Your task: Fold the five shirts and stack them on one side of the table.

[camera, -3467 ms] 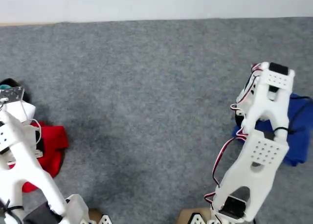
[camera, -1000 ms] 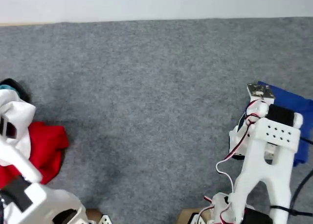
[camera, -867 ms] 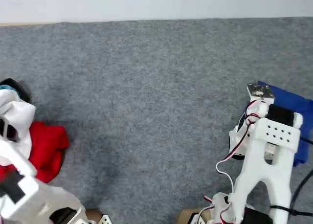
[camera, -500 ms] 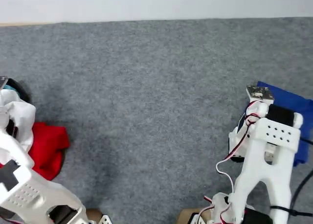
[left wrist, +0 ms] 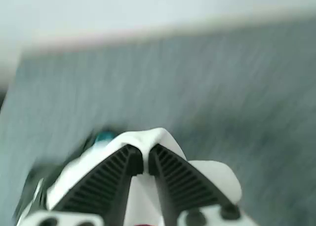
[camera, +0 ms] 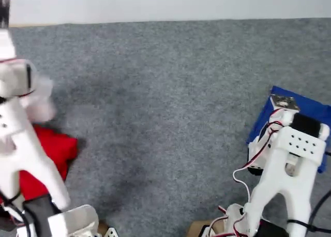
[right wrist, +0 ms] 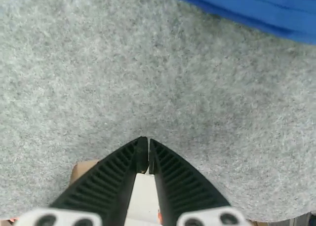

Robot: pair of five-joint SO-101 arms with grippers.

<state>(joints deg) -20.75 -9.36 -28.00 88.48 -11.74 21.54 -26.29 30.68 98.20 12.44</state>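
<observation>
In the left wrist view my left gripper is shut on a fold of the white shirt, which hangs lifted off the grey mat. From above, that white shirt is a blur beside the raised left arm. A crumpled red shirt lies on the mat under that arm. At the right side a folded blue shirt lies flat, partly behind the right arm. My right gripper is shut on nothing, low over the mat, with the blue shirt just ahead of it.
The grey mat covers the table up to a pale wall at the back. A teal piece of cloth peeks out behind the white shirt. The two arm bases stand at the front edge.
The left arm has risen and swung toward the back of the table, lifting the white shirt off the pile by the red shirt. The right arm shifted slightly, baring more of the blue shirt.
</observation>
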